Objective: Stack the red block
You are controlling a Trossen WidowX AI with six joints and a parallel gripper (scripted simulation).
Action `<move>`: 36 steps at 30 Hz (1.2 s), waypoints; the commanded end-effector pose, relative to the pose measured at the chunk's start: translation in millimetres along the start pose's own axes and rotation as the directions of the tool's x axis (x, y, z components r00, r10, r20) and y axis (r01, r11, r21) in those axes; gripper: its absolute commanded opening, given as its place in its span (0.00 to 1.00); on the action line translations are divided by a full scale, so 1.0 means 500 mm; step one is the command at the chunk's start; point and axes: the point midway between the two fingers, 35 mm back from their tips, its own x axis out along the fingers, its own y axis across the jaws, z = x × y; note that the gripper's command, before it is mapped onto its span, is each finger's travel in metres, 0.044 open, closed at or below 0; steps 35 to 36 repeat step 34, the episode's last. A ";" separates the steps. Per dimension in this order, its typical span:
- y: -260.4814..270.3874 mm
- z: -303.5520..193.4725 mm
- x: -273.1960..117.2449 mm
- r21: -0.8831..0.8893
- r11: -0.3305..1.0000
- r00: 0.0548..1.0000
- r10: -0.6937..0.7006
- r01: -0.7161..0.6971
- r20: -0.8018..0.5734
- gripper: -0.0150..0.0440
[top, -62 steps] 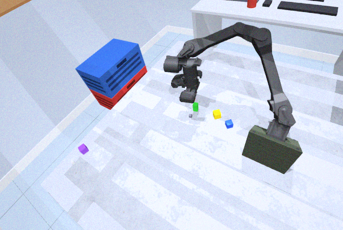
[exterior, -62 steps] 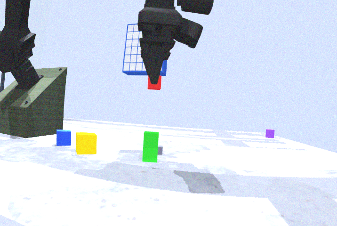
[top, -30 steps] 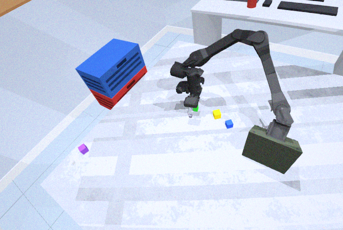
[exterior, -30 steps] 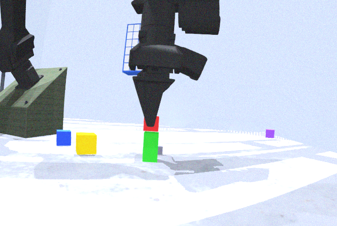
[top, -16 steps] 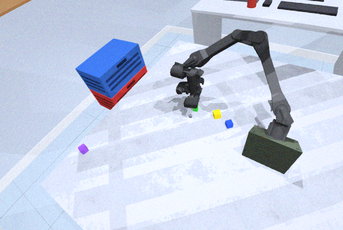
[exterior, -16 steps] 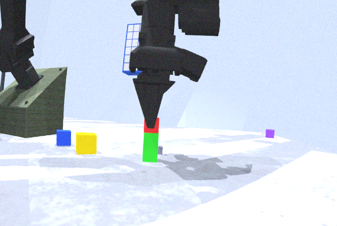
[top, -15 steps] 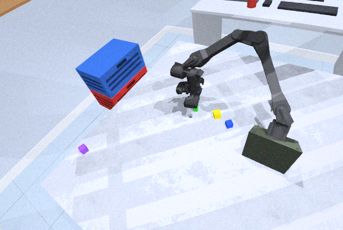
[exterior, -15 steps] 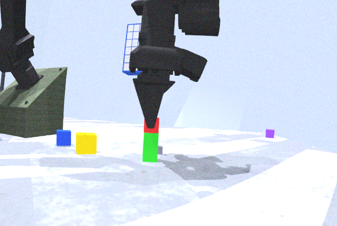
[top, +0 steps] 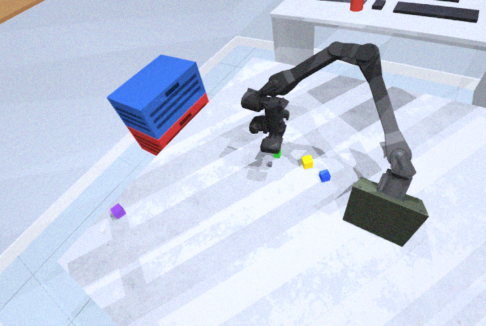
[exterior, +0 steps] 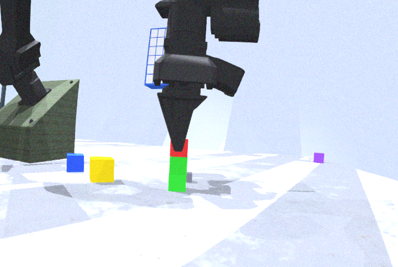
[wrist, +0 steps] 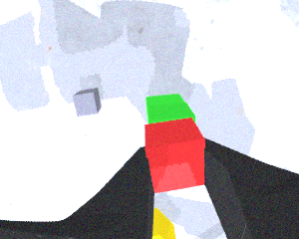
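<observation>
We see the dark gripper point(top: 271, 147) pointing down over the small green tower point(top: 277, 153), with a yellow cube point(top: 307, 161) and a blue cube point(top: 324, 175) nearby and a purple cube point(top: 117, 210) well apart.
</observation>
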 end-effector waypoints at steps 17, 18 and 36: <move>-0.001 0.000 0.001 0.002 1.000 1.000 0.000 0.000 0.000 1.00; -0.001 0.000 0.001 0.002 1.000 1.000 0.000 0.000 0.000 1.00; -0.001 0.000 0.001 0.002 1.000 1.000 0.000 0.000 0.000 1.00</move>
